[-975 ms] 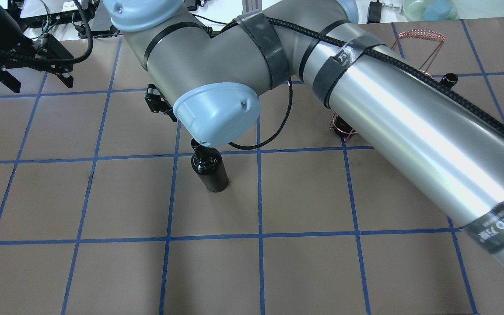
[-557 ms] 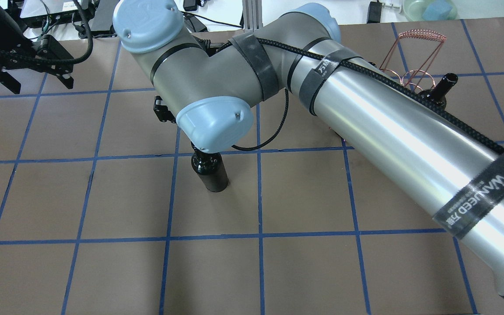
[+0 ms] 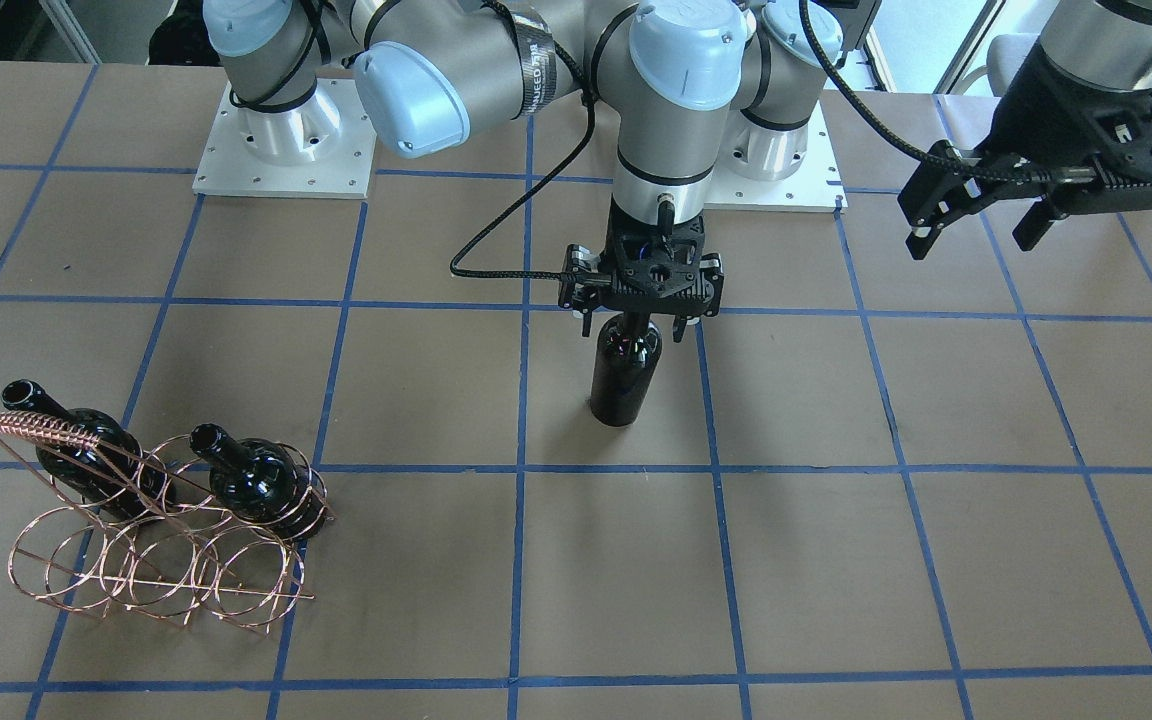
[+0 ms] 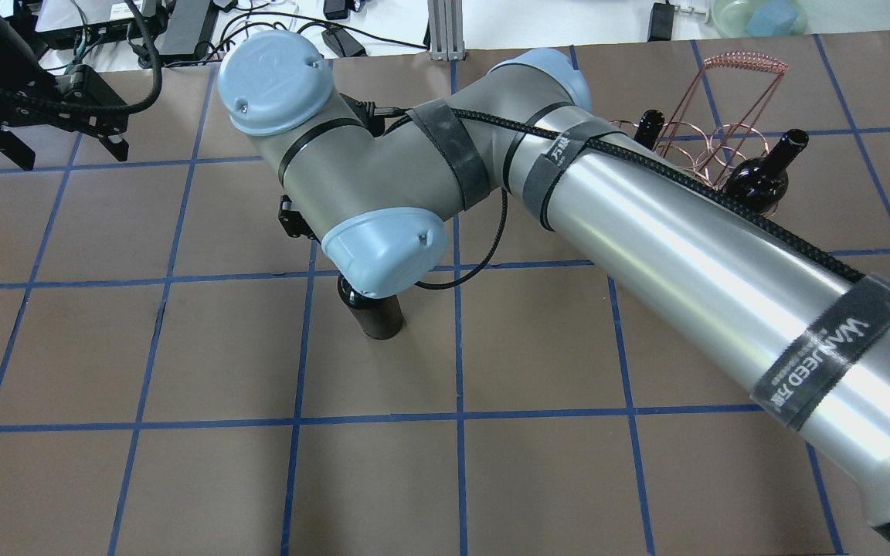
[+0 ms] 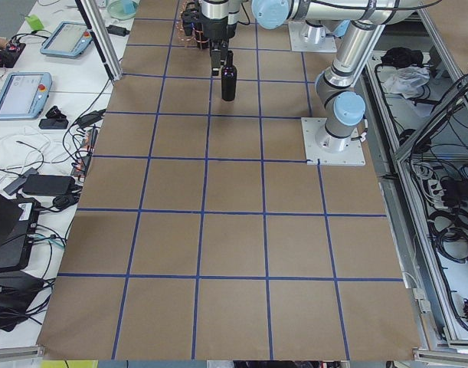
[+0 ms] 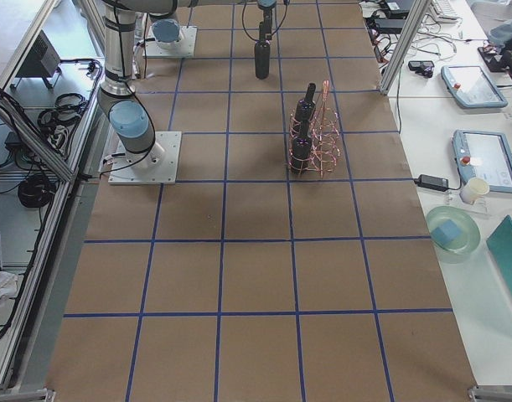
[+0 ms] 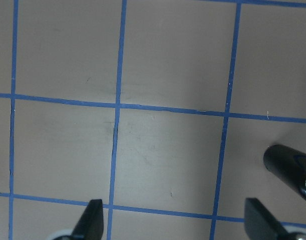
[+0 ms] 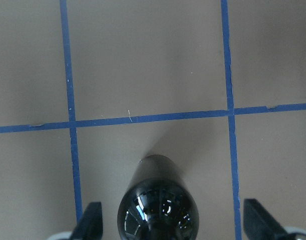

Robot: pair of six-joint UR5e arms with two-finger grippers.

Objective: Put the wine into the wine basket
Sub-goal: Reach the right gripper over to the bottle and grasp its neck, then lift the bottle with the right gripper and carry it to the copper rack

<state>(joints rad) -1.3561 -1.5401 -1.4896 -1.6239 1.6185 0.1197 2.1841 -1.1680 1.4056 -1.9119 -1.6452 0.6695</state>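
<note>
Okay, the wine (image 3: 624,385) is standing upright on the desk (image 3: 836,560), near the middle, inside one of the blue grid squares (image 3: 836,468). It's not in the wine basket (image 3: 164,575) yet.

My right pincer (image 3: 633,322) is directly over it, pointing straight down, with the neck up between the fingers. On the right wrist feed I can see both fingertips (image 8: 91,220) spread wide to either side of the bottle's glossy shoulder, with bare desk between each tip and the glass. So it's straddling the neck, not pinching it.

The wine basket sits well apart from the wine, out toward the robot's right end of the desk. Two other bottles (image 3: 256,485) are in its back row of rings, side by side, tilted with their necks up and out. The front rings show only wire. The coil-wrapped handle (image 3: 36,428) crosses in front of the far bottle.

My left pincer (image 3: 976,228) hangs above the desk on the opposite side, well away from the wine. Its fingers are spread too, and nothing is between them but brown desk and blue tape.
</note>
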